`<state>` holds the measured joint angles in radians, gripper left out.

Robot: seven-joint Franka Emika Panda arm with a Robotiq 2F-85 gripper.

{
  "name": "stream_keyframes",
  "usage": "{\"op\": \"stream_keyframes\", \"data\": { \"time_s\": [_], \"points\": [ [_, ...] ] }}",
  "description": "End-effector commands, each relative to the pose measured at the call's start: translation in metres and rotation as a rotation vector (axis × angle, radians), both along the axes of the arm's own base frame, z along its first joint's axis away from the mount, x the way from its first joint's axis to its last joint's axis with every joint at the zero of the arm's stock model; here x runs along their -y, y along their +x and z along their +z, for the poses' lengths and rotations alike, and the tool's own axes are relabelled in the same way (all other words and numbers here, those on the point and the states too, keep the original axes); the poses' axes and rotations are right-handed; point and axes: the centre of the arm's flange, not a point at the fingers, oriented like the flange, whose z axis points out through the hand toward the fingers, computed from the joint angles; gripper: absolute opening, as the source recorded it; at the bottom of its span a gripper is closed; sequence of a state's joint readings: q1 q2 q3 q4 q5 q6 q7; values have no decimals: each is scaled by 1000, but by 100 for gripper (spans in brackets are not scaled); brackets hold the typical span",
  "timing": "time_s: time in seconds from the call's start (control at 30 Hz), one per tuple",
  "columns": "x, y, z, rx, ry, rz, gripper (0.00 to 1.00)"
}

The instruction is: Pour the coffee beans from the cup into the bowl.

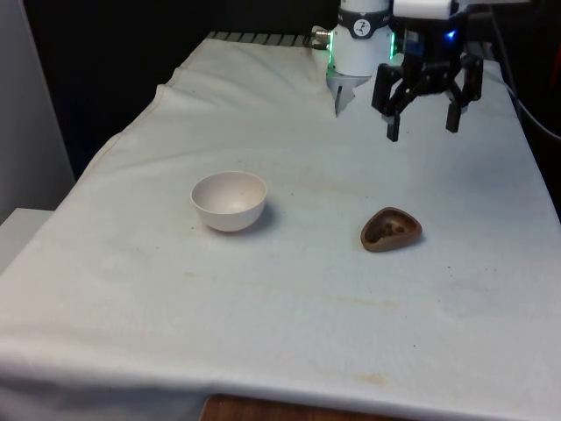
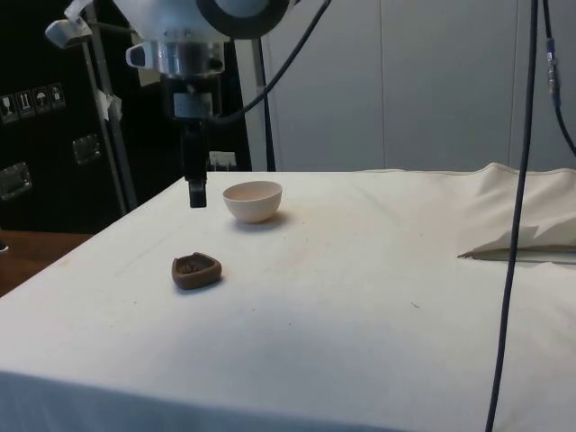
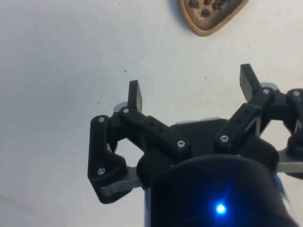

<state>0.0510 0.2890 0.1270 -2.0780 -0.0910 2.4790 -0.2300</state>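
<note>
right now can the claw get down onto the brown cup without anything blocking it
Probably yes. The claw hangs open above the cloth, beyond the brown cup, with bare cloth between them. The white bowl sits well off toward the front view's left, out of the path.

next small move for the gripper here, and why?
Probably bring the gripper forward and down over the brown cup. Its fingers are spread and empty, hanging above the cloth behind the cup, which sits upright with coffee beans inside, apart from the white bowl. Nothing can be poured until the cup is grasped.
</note>
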Motion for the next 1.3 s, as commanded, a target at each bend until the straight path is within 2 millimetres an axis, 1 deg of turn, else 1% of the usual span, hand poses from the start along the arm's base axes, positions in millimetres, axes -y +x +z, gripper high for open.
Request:
{"op": "stream_keyframes", "data": {
  "time_s": [0.0, 0.17, 0.4, 0.43, 0.47, 0.5, 0.57, 0.7, 0.73, 0.87, 1.03, 1.07, 1.1, 1.27],
  "points": [
    [-3, 1, -1, 9, -18, -1, 100],
    [-10, 2, -6, 13, -42, 3, 100],
    [-21, 5, -25, 25, -66, 13, 100],
    [-21, 5, -25, 25, -66, 13, 100],
    [-24, 5, -31, 29, -65, 20, 100],
    [-24, 5, -31, 29, -65, 20, 100],
    [-28, 5, -40, 34, -63, 28, 100],
    [-32, 5, -51, 42, -57, 38, 100],
    [-31, 4, -50, 29, -52, 38, 100],
    [-39, 4, -64, 52, -50, 50, 100],
    [-40, 6, -78, 58, -51, 64, 100],
    [-41, 3, -77, 48, -43, 65, 100],
    [-39, 7, -82, 58, -51, 69, 100],
    [-32, 15, -91, 47, -50, 80, 100]
  ]
}}
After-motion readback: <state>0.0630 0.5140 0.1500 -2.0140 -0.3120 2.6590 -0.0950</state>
